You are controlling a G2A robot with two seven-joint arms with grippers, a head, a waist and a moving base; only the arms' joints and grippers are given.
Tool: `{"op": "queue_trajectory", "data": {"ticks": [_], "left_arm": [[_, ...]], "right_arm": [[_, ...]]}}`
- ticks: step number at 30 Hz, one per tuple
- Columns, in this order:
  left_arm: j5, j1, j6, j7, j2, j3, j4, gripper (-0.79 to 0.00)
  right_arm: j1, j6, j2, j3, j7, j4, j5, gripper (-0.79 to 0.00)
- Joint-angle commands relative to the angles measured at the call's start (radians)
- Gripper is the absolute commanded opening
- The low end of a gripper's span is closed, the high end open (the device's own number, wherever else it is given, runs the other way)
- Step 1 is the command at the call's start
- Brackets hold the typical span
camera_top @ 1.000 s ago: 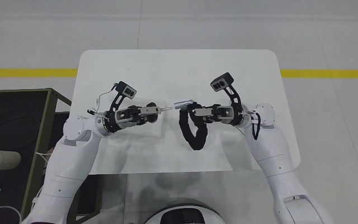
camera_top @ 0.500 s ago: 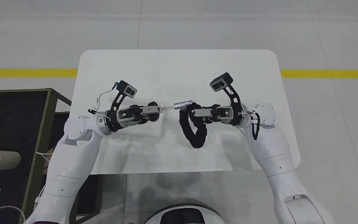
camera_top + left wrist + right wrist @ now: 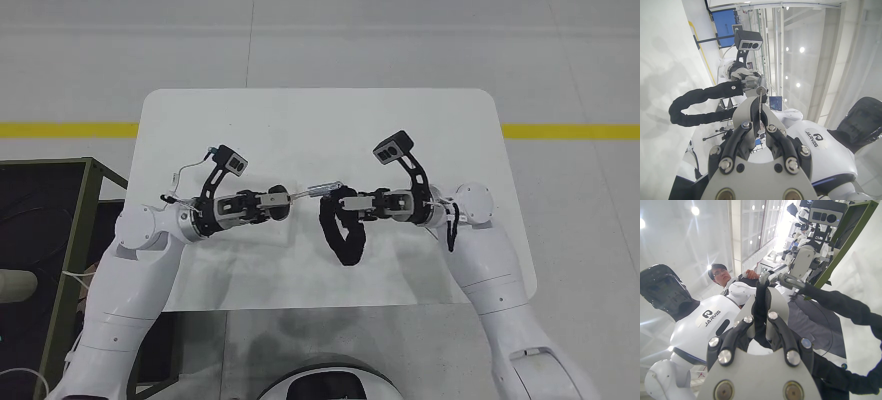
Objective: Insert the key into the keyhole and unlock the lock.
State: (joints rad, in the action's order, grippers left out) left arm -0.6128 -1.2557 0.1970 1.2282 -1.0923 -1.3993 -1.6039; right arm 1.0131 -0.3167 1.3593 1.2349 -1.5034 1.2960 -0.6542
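Note:
My left gripper (image 3: pixel 760 103) is shut on a thin metal key (image 3: pixel 759 109). The key's tip meets the round end face of the silver lock cylinder (image 3: pixel 761 89); how deep it sits I cannot tell. From the cylinder hangs the lock's cable in a black fabric sleeve (image 3: pixel 696 106), looping above the table. My right gripper (image 3: pixel 761 298) is shut on that black sleeve (image 3: pixel 760 313) just behind the silver lock (image 3: pixel 775 273). In the top view the left gripper (image 3: pixel 289 197) and the right gripper (image 3: pixel 341 203) face each other over the table's middle, with the lock (image 3: pixel 322 187) between them.
The white table (image 3: pixel 420 130) lies under both arms. A dark cart with a green frame (image 3: pixel 60 230) stands against the table's left side. A yellow line (image 3: pixel 570 131) crosses the floor beyond.
The two grippers have drawn a little closer together. The lock has shifted left toward the key, and the black loop went with it.

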Motion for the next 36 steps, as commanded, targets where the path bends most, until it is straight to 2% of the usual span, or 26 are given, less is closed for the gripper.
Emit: {"op": "queue_trajectory", "data": {"ticks": [1,17,36], "left_arm": [[0.005,-0.002,0.001,-0.002,-0.002,-0.001,-0.003,-0.785],[0.110,-0.008,-0.022,-0.002,-0.011,-0.019,-0.019,-0.785],[0.078,-0.002,-0.037,0.083,-0.026,-0.021,-0.008,-0.785]], "right_arm": [[0.000,-0.011,-0.003,-0.001,0.011,0.010,0.031,-0.785],[-0.015,-0.034,-0.029,-0.007,0.034,0.031,0.138,-0.785],[-0.042,0.017,-0.036,-0.042,-0.017,-0.015,0.017,-0.785]]}}
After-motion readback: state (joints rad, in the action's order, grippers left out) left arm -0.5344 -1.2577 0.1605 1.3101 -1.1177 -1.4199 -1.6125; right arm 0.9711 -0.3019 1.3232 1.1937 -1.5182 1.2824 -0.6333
